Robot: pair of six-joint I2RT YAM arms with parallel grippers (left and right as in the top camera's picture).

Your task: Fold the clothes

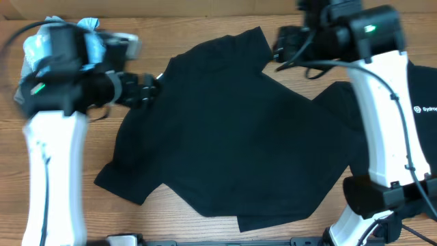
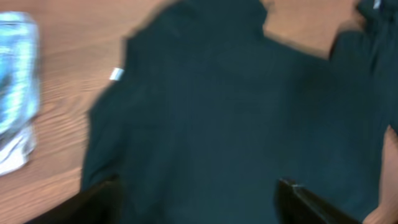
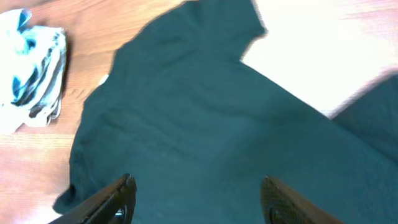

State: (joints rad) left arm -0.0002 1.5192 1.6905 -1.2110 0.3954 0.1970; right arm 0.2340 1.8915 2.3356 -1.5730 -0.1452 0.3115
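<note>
A plain black short-sleeved shirt [image 1: 225,130] lies spread and rumpled across the middle of the wooden table. Its small white neck label [image 2: 116,74] shows at its left edge. My left gripper [image 1: 147,87] is open and empty at that left edge, and in the left wrist view its fingers [image 2: 199,199] hover over the black cloth [image 2: 217,112]. My right gripper [image 1: 280,44] is open and empty at the shirt's far right corner, and in the right wrist view its fingers [image 3: 196,190] are spread above the shirt [image 3: 205,124].
A second black garment with white lettering [image 1: 420,92] lies at the right edge, partly under the right arm. A light-blue bundled garment [image 1: 89,31] sits at the far left, and also shows in the left wrist view [image 2: 15,81] and the right wrist view [image 3: 34,68].
</note>
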